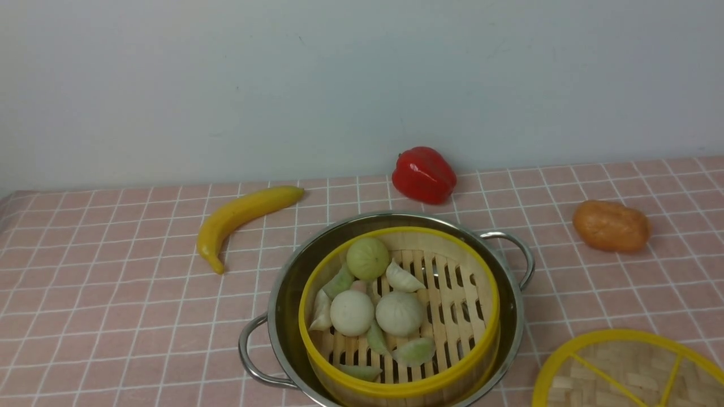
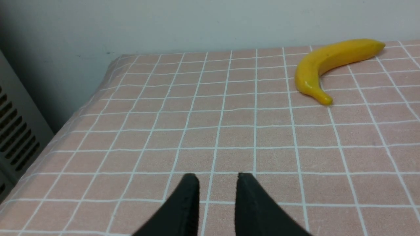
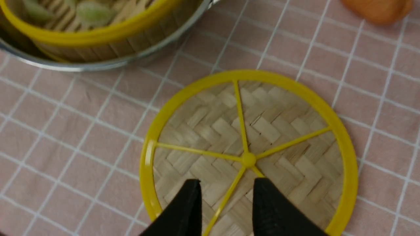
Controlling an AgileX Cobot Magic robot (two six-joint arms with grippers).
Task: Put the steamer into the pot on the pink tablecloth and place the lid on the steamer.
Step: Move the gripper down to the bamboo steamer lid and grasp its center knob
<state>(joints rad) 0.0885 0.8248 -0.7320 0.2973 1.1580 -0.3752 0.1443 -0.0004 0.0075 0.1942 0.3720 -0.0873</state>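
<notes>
The steamer (image 1: 398,389), a bamboo basket with yellow rims holding pale buns and dumplings, sits inside the steel pot (image 1: 285,299) on the pink tablecloth (image 1: 113,305). The lid (image 1: 611,373) lies flat on the cloth to the right of the pot, cut off by the picture's edge. In the right wrist view my right gripper (image 3: 228,180) hangs open well above the lid (image 3: 210,124), its fingers either side of a yellow spoke near the hub, with the steamer (image 3: 98,34) and pot (image 3: 98,65) beyond. My left gripper (image 2: 218,175) is open over bare cloth with nothing between its fingers. Neither gripper shows in the front view.
A yellow banana (image 1: 243,217) lies left of and behind the pot, also ahead of the left gripper as the banana (image 2: 331,62). A red pepper (image 1: 424,174) stands behind the pot by the wall. An orange-brown lump (image 1: 611,226) sits at the right. The cloth's left edge drops off.
</notes>
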